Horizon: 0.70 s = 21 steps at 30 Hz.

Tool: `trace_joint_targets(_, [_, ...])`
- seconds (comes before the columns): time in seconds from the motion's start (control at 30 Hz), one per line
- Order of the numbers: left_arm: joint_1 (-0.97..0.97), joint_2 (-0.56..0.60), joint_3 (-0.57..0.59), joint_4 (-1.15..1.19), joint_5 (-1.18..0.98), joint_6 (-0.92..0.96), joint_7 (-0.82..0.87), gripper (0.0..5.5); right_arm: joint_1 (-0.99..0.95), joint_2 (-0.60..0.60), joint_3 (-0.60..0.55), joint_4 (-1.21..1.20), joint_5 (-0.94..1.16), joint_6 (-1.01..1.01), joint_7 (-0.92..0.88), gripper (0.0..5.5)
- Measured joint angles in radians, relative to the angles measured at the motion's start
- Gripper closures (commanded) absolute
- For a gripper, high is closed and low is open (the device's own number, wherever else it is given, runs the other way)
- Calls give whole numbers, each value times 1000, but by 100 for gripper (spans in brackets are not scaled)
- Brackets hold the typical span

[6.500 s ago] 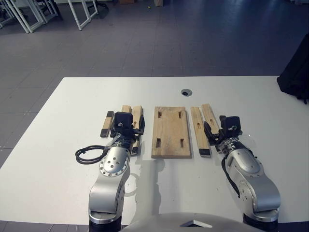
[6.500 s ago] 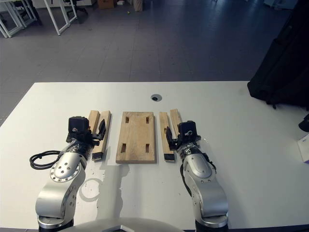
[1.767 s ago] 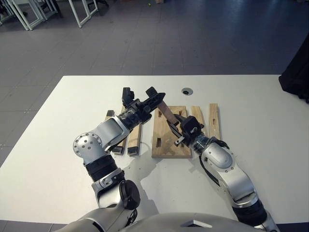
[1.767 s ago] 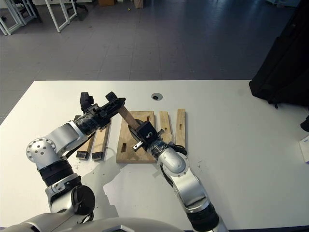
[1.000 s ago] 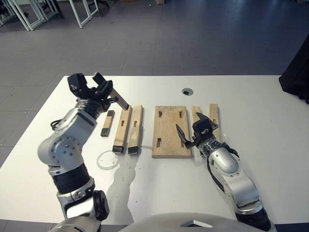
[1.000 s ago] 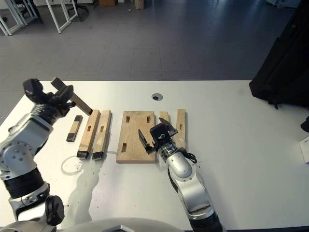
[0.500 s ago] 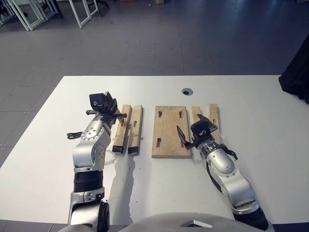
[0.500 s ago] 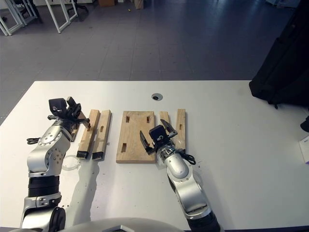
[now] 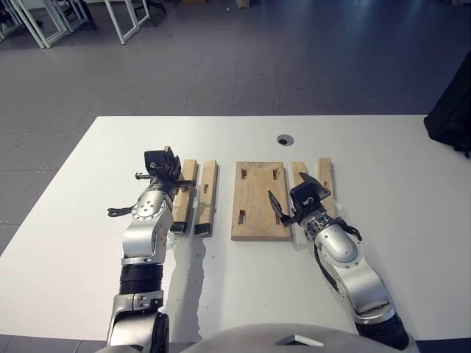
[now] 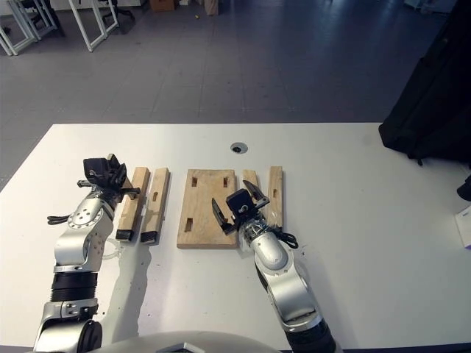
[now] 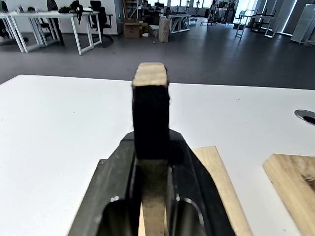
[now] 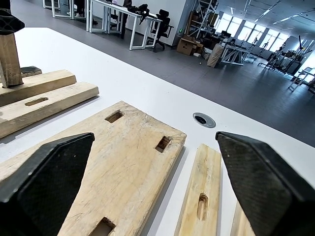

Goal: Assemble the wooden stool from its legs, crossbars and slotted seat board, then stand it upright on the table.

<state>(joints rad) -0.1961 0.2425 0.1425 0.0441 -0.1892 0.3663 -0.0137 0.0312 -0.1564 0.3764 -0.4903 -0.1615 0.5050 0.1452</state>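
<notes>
One crossbar [image 11: 150,98] in left claw [image 11: 150,147], base visible; right claw [image 9: 288,193] spread.

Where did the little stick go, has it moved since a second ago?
Yes. The stick, in the left end effector, came down toward the leftmost leg, closer to the seat board.

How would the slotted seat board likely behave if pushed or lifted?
The seat board looks like thick solid wood: probably stiff and weighty. Lying flat on the smooth table, it should slide rather than tip. It looks wider than the open right claw, so gripping an edge seems likelier.
</notes>
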Motion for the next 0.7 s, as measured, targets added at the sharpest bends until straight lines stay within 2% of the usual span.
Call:
trace_joint_targets(0.17, [16,-40,56,70,-38,-113,-17,509,-1,-1,-2,0,0,0,3,95])
trace_joint_targets(0.43, [31,-46,45,134,-37,-246,-44,509,-1,-7,-3,0,1,0,15,95])
trace_joint_targets(0.57, [150,-91,37,-29,-71,-223,-44,509,-1,-6,-4,-1,1,0,15,95])
trace_joint_targets(0.7, [206,-111,11,-180,-81,-93,-25,509,-1,-5,-5,-2,1,1,14,95])
